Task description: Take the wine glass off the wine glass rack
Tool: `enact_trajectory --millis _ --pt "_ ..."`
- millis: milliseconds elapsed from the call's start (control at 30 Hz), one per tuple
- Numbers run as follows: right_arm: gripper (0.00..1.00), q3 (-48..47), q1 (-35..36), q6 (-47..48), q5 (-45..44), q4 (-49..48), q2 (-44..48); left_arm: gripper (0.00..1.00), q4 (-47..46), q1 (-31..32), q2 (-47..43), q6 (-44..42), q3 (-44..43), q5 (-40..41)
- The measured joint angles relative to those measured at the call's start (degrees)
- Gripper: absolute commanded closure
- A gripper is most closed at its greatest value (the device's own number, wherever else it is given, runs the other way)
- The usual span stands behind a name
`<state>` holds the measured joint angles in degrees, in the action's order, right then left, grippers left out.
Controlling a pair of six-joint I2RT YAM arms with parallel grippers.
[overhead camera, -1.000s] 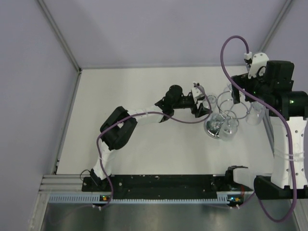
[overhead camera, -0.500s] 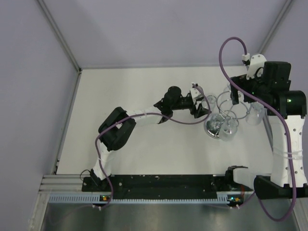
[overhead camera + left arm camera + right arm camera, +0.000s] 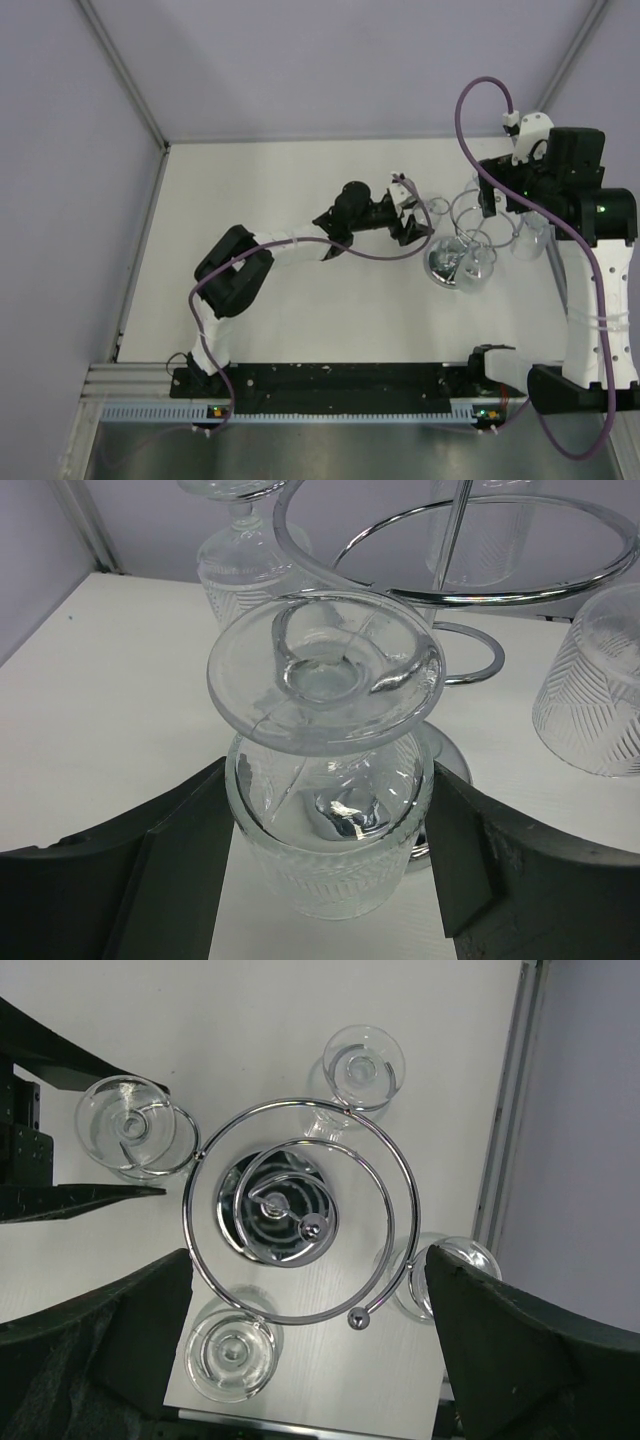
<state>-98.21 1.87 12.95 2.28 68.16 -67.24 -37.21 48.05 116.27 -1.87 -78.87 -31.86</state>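
We are gripping the wine glass [image 3: 325, 880] in our left claw [image 3: 411, 210], right claw [image 3: 308, 1265] gaping empty, risking its foot snagging the wine glass rack [image 3: 262, 1222].

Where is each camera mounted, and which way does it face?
Top external: above and behind the robot, looking down on the table; left arm and right arm show.
Left wrist: on the left arm, facing forward at the hanging wine glass between its own jaws.
Right wrist: above the wine glass rack, facing straight down; its jaws frame the bottom.
Shared: both wrist views show that same glass.
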Motion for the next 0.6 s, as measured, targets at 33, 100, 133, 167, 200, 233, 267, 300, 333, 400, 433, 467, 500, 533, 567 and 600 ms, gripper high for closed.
enact_trajectory --millis 33,100,133,167,200,233,267,300,333,400,433,467,500,533,567,600 --pt "0.03 -0.04 0.0 0.0 0.11 0.0 0.0 1.0 -0.02 0.0 -0.39 0.0 0.46 0.37" --pt "0.03 -0.04 0.0 0.02 0.31 -0.02 0.02 1.0 0.0 0.0 -1.25 0.0 1.46 1.38" --pt "0.03 -0.04 0.0 0.02 0.37 -0.02 0.02 1.0 0.02 0.0 -1.68 0.0 2.03 1.75" --pt "0.03 -0.07 0.0 0.02 0.42 -0.02 0.02 1.0 0.02 0.0 -2.03 -0.02 2.51 2.12" --pt "0.03 -0.07 0.0 0.02 0.46 -0.02 0.02 1.0 0.02 0.0 -2.47 0.0 3.15 2.54" --pt "0.03 -0.09 0.0 0.02 0.52 -0.02 0.02 1.0 0.09 -0.02 -2.91 -0.02 3.72 2.89" --pt "0.03 -0.09 0.0 0.02 0.61 -0.02 0.02 1.0 0.15 -0.04 -3.28 -0.02 4.22 3.13" --pt "0.03 -0.09 0.0 0.04 0.68 -0.02 0.02 1.0 0.22 -0.07 -3.65 -0.02 4.61 3.32" --pt "0.03 -0.09 0.0 0.11 0.81 -0.02 0.02 1.0 0.39 -0.15 -3.98 0.02 4.98 3.58" --pt "0.03 -0.13 0.0 0.48 1.22 -0.02 0.02 1.0 0.72 -0.44 -4.94 0.2 6.01 4.09" --pt "0.04 -0.13 0.0 0.72 1.6 -0.04 0.0 1.0 1.05 -0.66 -5.7 0.37 6.84 4.28" --pt "0.05 -0.15 0.0 1.09 2.05 -0.11 0.02 1.0 1.62 -0.92 -6.75 0.5 7.89 4.31" --pt "0.05 -0.15 0.0 1.53 2.45 -0.31 0.02 1.0 2.29 -1.22 -7.89 0.98 8.87 4.28" --pt "0.05 -0.13 0.0 1.97 2.97 -0.87 0.02 1.0 3.37 -1.75 -9.44 1.84 10.05 4.22" --pt "0.06 -0.13 0.0 2.19 3.45 -1.84 0.02 1.0 4.46 -2.4 -11.08 2.47 11.17 4.02" --pt "0.06 -0.09 0.0 2.47 3.89 -3.02 0.02 1.0 5.57 -3.28 -13.05 3.23 12.48 3.65"
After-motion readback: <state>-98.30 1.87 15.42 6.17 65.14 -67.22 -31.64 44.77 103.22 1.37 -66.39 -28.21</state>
